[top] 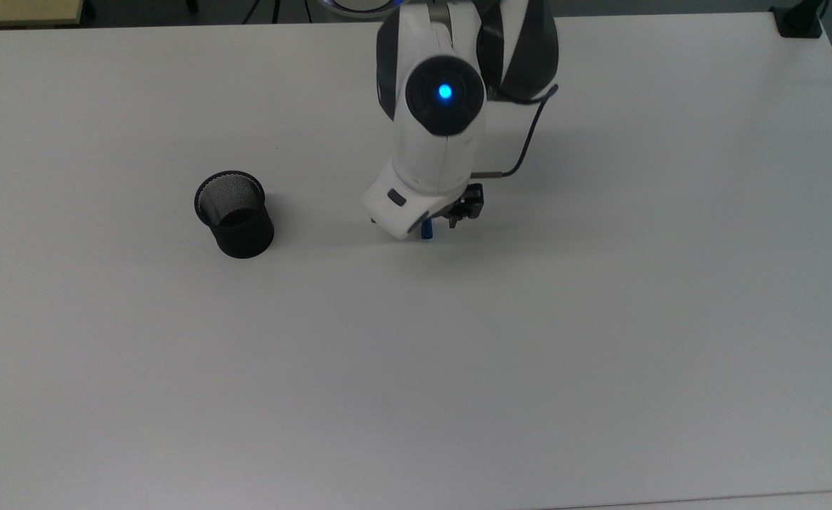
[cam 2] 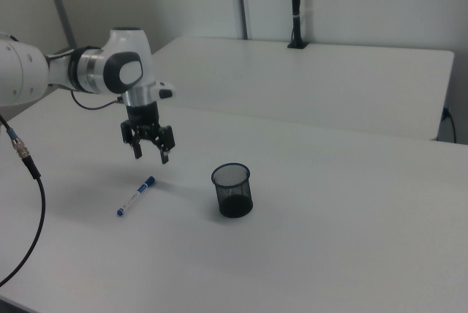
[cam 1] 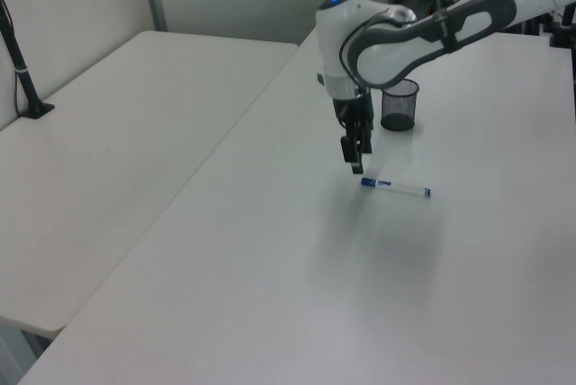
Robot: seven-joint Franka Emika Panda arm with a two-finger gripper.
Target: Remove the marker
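Observation:
The marker [cam 1: 396, 188] lies flat on the white table [cam 1: 270, 295], a white barrel with blue ends; it also shows as the marker [cam 2: 137, 196] in the right view. A blue tip of the marker [top: 426, 230] peeks out under the wrist in the top view. My gripper [cam 2: 151, 156] hangs open a little above the marker's capped end, holding nothing. The left view has the gripper [cam 1: 356, 167] just above and to the left of the marker. A black mesh cup [top: 234, 214] stands empty to the top view's left.
The mesh cup [cam 2: 232, 190] stands upright to the right view's right of the marker. A second white table [cam 1: 99, 160] sits alongside in the left view. A black cable [cam 2: 25, 181] hangs at the right view's left edge.

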